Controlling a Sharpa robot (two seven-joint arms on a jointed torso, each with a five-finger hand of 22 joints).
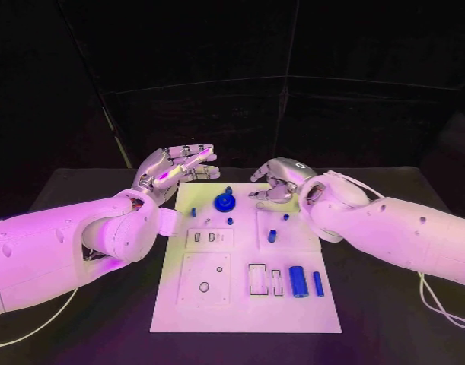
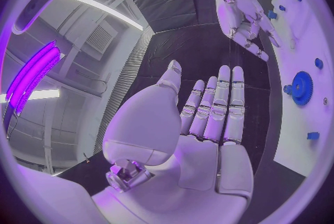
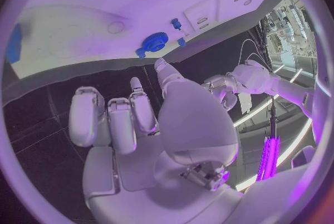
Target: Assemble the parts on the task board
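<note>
Centrally, we see the left hand (image 1: 175, 169) flat with fingers together, holding nothing, and the right hand (image 1: 279, 181) curled in on nothing, both poised at the upper edge of the task board (image 1: 243, 304), presumably before a pick. Just below and between them stands the blue gear (image 1: 224, 202).

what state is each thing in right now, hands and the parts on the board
left hand: open, fingers straight and together, holding nothing, at the board's far left corner
right hand: fingers curled in, holding nothing, over the board's far edge
task board: flat on the table
blue gear: lying flat on the board, untouched
large blue cylinder: lying on its side on the board
slim blue pin: lying beside the cylinder, apart from it
</note>
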